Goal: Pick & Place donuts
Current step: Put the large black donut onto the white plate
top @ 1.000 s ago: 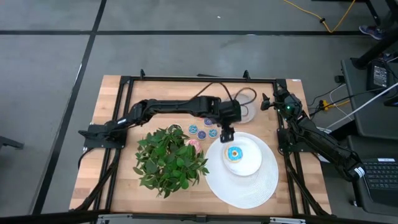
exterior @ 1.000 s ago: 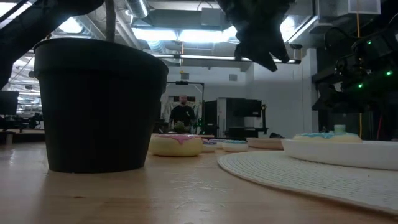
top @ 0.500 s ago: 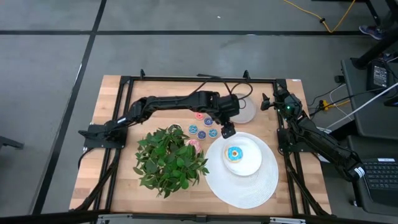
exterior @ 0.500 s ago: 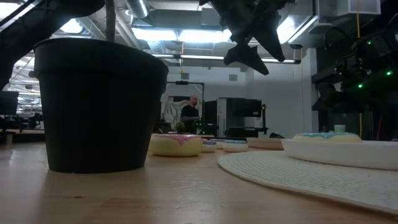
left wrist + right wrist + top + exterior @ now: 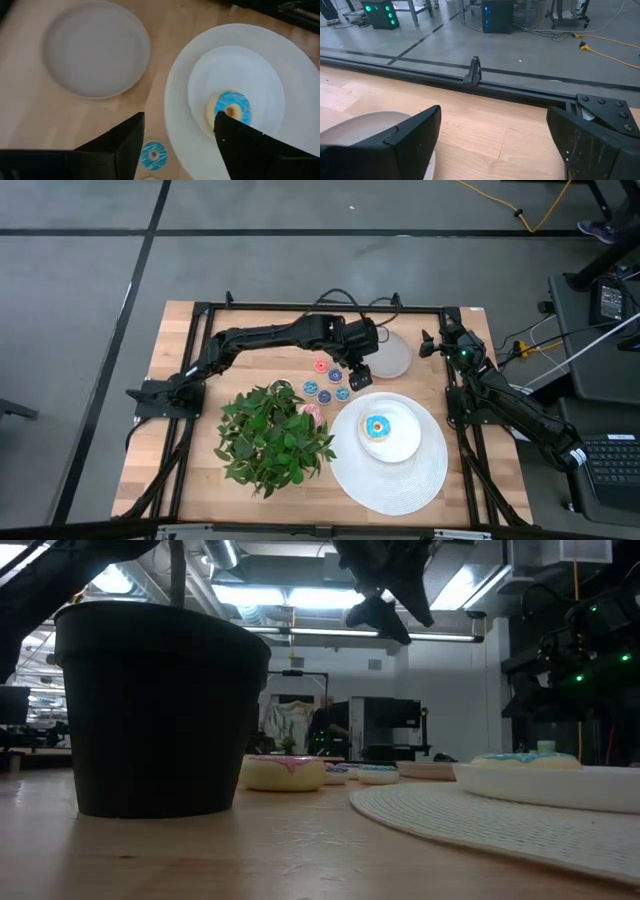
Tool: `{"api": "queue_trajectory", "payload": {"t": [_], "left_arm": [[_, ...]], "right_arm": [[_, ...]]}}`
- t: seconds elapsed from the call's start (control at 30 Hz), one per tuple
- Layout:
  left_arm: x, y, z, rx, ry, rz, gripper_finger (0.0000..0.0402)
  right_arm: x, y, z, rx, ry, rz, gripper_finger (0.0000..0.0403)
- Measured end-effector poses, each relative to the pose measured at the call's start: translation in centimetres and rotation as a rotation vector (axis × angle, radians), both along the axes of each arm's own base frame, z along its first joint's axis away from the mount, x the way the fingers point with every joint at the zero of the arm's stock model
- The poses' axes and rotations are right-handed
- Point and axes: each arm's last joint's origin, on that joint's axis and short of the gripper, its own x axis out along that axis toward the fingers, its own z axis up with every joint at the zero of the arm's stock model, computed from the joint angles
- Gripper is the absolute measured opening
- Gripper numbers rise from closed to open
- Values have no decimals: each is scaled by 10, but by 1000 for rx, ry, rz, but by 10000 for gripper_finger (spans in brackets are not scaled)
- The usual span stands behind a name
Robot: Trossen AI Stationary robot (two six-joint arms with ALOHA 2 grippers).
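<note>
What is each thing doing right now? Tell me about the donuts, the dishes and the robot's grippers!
Blue donut: lying on the white plate.
Pink donut: on the table beside the plant pot.
Grey dish: empty.
Left gripper: open, empty, raised above the table.
Right gripper: open, empty, waiting at the table's edge.

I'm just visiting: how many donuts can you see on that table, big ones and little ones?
Big donuts: 3, a light blue donut on the white plate, a pink donut beside the plant and one partly hidden by the plant.
Tiny rings: 5, four blue rings and one red ring.
Total: 8.
</note>
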Motion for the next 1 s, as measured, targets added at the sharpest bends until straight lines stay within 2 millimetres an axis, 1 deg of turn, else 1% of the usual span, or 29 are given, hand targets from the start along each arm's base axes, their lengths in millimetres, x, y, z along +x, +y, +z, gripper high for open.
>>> {"api": "queue_trajectory", "payload": {"t": [0.1, 0.2, 0.37, 0.43, 0.53, 0.63, 0.8, 0.9, 1.0], "left_arm": [[-13, 3, 13, 51, 25, 15, 229], [-21, 5, 19, 90, 52, 28, 228], [-39, 10, 36, 95, 70, 133, 230], [-45, 11, 40, 101, 85, 175, 228], [-52, 12, 45, 134, 102, 229, 228], [-61, 12, 57, 187, 84, 260, 230], [-68, 16, 68, 290, 69, 248, 228], [-70, 17, 71, 311, 78, 172, 228], [-80, 17, 68, 296, 178, 98, 230]], "right_arm": [[0, 0, 0, 0, 0, 1, 362], [0, 0, 0, 0, 0, 0, 362], [0, 0, 0, -1, 0, 0, 362], [0, 0, 0, 0, 0, 0, 362], [0, 0, 0, 0, 0, 0, 362], [0, 0, 0, 0, 0, 0, 362], [0, 0, 0, 0, 0, 0, 362], [0, 0, 0, 0, 0, 0, 362], [0, 0, 0, 0, 0, 0, 362]]}}
